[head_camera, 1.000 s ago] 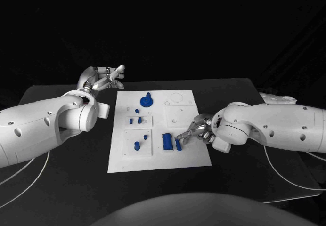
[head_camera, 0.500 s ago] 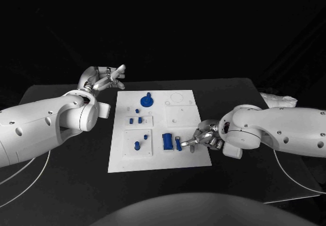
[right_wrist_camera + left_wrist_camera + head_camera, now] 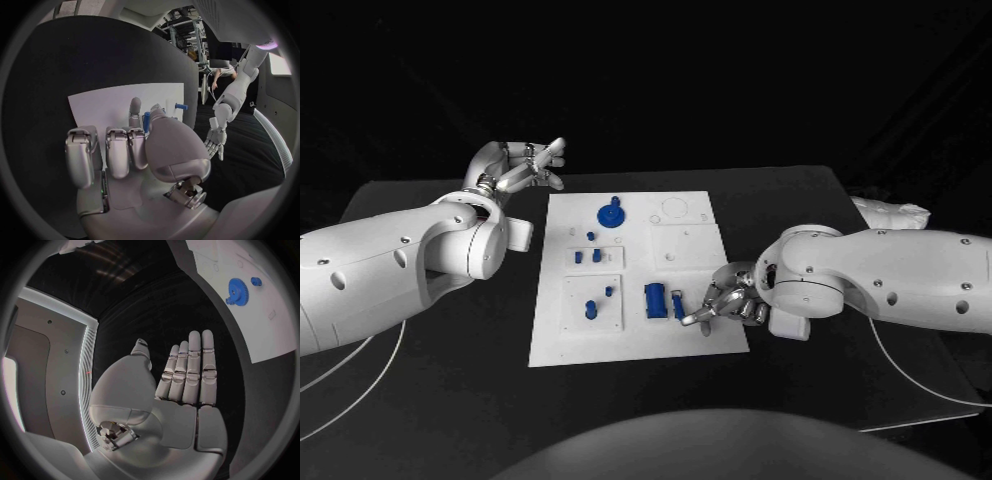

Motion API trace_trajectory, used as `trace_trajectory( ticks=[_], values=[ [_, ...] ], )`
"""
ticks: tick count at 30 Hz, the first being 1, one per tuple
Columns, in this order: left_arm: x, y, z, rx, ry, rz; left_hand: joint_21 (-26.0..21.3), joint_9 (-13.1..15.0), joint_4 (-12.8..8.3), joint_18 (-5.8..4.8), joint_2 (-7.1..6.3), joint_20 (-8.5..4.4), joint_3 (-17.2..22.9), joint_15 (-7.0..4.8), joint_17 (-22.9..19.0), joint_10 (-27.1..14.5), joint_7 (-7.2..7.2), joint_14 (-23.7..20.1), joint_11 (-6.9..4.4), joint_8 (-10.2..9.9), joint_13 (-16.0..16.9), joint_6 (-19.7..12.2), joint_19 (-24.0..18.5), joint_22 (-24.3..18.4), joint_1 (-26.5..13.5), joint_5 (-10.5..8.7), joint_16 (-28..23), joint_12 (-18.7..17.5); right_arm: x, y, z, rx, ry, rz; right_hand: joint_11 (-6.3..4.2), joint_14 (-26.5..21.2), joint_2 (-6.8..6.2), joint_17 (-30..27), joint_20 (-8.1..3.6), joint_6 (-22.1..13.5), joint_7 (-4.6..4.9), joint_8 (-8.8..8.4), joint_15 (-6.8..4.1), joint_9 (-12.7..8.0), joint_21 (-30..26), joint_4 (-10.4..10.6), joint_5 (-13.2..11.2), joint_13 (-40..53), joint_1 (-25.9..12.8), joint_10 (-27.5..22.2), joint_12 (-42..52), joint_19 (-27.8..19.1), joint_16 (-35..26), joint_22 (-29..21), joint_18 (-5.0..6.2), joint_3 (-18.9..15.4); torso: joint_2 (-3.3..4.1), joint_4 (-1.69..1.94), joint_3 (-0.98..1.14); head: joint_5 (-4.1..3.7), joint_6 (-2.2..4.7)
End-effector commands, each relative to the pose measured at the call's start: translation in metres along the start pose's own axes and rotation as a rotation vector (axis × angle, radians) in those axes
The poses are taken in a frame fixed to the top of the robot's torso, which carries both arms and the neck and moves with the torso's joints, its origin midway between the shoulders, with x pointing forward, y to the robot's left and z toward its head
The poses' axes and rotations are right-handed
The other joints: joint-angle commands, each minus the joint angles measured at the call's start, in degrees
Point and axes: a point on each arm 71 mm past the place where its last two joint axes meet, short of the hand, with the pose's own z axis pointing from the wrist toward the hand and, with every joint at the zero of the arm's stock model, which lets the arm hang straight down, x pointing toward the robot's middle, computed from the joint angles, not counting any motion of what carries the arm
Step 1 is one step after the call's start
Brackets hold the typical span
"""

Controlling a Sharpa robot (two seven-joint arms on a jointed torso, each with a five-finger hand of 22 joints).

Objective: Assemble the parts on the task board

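Black table (image 3: pixel 444 400), white board (image 3: pixel 632 345): your right hand (image 3: pixel 718 305) is beside the slim blue peg (image 3: pixel 678 304); left hand (image 3: pixel 519 165) spread. Next, lift and seat it.

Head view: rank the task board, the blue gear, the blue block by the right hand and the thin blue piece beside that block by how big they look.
1. Task board, by far.
2. Blue gear and blue block: too alike to rank.
3. Thin blue piece, at the right hand, smallest.
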Motion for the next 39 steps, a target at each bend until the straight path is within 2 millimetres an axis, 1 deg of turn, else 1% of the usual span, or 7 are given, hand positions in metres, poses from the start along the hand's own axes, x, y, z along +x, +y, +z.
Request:
trace_trajectory(
  ticks=[1,7,12,15,18,32,39],
  values=[
    [0.003,-0.002,0.000,0.011,0.020,-0.003,-0.2,0.1,0.1,0.67,0.48,0.06,-0.4,-0.10,-0.1,-0.3,-0.10,0.2,0.08,-0.2,0.0,-0.3,0.3,-0.1,-0.1,0.39,0.2,0.3,0.000,-0.001,0.002,0.015,0.001,-0.028,-0.46,6.0,0.34,15.1,-0.55,-0.4,0.06,0.43,-0.42,0.3,0.3,0.0,-0.2,15.1,0.6,6.0,0.2,6.0,0.2,15.1,-0.37,-0.4,0.01,0.02,-0.05,-0.07,0.00],
    [0.003,-0.002,0.000,0.012,0.022,-0.002,-0.2,0.1,0.1,0.67,0.48,0.06,-0.4,-0.10,-0.1,-0.3,-0.10,0.2,0.08,-0.2,0.0,-0.3,0.3,-0.1,-0.1,0.39,0.2,0.3,-0.004,0.001,0.006,0.019,-0.022,-0.029,-0.56,6.0,1.24,15.1,-0.64,-0.5,-0.06,0.74,-0.50,1.1,0.3,-0.2,-0.2,15.1,1.5,6.0,0.2,6.0,0.2,15.1,-0.37,-0.4,0.04,-0.04,0.00,0.05,0.00],
    [0.004,-0.002,0.000,0.012,0.023,-0.003,-0.2,0.1,0.1,0.67,0.48,0.06,-0.4,-0.10,-0.1,-0.3,-0.10,0.2,0.08,-0.2,0.0,-0.3,0.3,-0.1,-0.1,0.39,0.2,0.3,-0.006,0.003,0.009,0.021,-0.034,-0.031,-0.60,6.0,1.72,15.1,-0.68,-0.5,-0.11,0.86,-0.54,1.5,0.3,-0.3,-0.2,15.1,2.0,6.0,0.2,6.0,0.2,15.1,-0.37,-0.4,0.02,0.02,-0.03,-0.11,0.00],
    [0.004,-0.002,0.000,0.012,0.023,-0.003,-0.2,0.1,0.1,0.67,0.48,0.06,-0.4,-0.10,-0.1,-0.3,-0.10,0.2,0.08,-0.2,0.0,-0.3,0.3,-0.1,-0.1,0.39,0.2,0.3,-0.007,0.005,0.011,0.022,-0.040,-0.033,-0.63,6.0,2.04,15.1,-0.70,-0.5,-0.15,0.92,-0.56,1.7,0.3,-0.3,-0.2,15.1,2.2,6.0,0.2,6.0,0.2,15.1,-0.37,-0.3,0.02,-0.01,-0.03,-0.02,0.00],
    [0.004,-0.002,0.000,0.012,0.023,-0.003,-0.2,0.1,0.1,0.67,0.48,0.06,-0.4,-0.10,-0.1,-0.3,-0.10,0.2,0.08,-0.2,0.0,-0.3,0.3,-0.1,-0.1,0.39,0.2,0.3,-0.008,0.006,0.012,0.023,-0.043,-0.035,-0.63,6.0,2.05,15.1,-0.70,-0.5,-0.15,0.92,-0.56,1.7,0.3,-0.3,-0.2,15.1,2.2,6.0,0.2,6.0,0.2,15.1,-0.37,-0.3,0.02,-0.04,0.01,0.03,0.00],
    [0.004,-0.002,0.001,0.012,0.023,-0.002,-0.2,0.1,0.1,0.67,0.48,0.06,-0.4,-0.10,-0.1,-0.3,-0.10,0.2,0.08,-0.2,0.0,-0.3,0.3,-0.1,-0.1,0.39,0.2,0.3,-0.011,0.008,0.015,0.031,-0.068,-0.055,-0.74,6.0,2.81,15.1,-0.79,-0.5,-0.26,0.99,-0.65,2.4,0.3,-1.0,-0.2,15.1,3.7,6.0,0.2,6.0,0.2,15.1,-0.37,0.0,0.00,0.00,-0.02,-0.22,0.00],
    [0.004,-0.002,0.001,0.012,0.024,-0.002,-0.2,0.1,0.1,0.67,0.48,0.06,-0.4,-0.10,-0.1,-0.3,-0.10,0.2,0.08,-0.2,0.0,-0.3,0.3,-0.1,-0.1,0.39,0.2,0.3,-0.013,0.009,0.016,0.031,-0.079,-0.061,-0.75,6.0,3.13,15.1,-0.80,-0.6,-0.26,0.94,-0.66,2.5,0.3,-1.0,-0.2,15.1,3.8,6.0,0.2,6.0,0.2,15.1,-0.37,0.1,0.00,-0.03,-0.02,-0.14,0.00]
  ],
)
